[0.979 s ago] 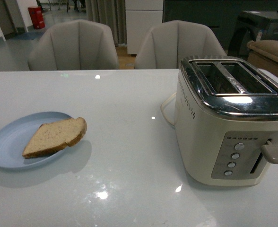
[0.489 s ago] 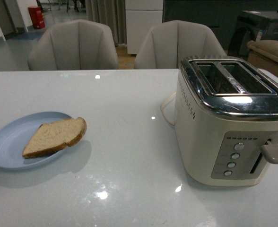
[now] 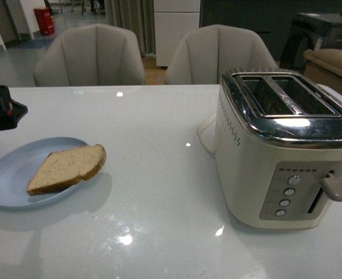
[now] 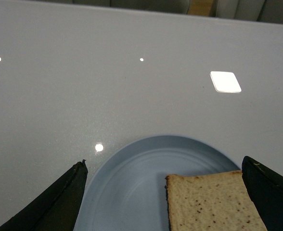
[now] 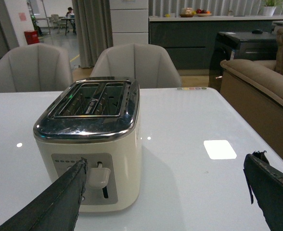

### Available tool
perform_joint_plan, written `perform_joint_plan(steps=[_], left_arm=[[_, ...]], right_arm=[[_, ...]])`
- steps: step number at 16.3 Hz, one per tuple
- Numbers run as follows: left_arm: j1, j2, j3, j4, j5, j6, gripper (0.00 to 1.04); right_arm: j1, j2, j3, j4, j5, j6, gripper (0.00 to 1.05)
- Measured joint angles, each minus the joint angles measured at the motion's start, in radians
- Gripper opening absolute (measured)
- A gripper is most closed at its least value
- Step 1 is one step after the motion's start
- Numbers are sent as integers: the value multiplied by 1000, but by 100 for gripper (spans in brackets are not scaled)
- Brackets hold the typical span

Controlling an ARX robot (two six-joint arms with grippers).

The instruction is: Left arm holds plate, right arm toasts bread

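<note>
One half slice of bread lies flat on the plate, with its crust end reaching over the rim on the side facing the toaster. Locate the plate on the surface, well apart from the toaster and to its left in the front view.

Note that the left gripper is spread wide and holds nothing. In the left wrist view its fingers stand on either side of the plate, with the bread between them. In the front view only a black part with a red mark shows, farther from the toaster than the plate is. It does not touch the plate.

Note that the right gripper is also spread wide and holds nothing. It faces the toaster's control face and stands apart from it.

Observe the toaster upright with both slots facing up. Its lever sits at the top of its track, beside four round buttons.
</note>
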Motion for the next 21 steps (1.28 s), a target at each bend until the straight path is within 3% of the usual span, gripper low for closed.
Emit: perform_joint_plan(steps=[7,13,21], left_arm=[[80,238,193,-25,19,10,98],[100,362,186,123,36,17,98],[132,418,144,202,61,19,98]], right_arm=[[0,0,0,0,0,0,98],[0,0,0,0,0,0,98],[0,0,0,0,0,0,98]])
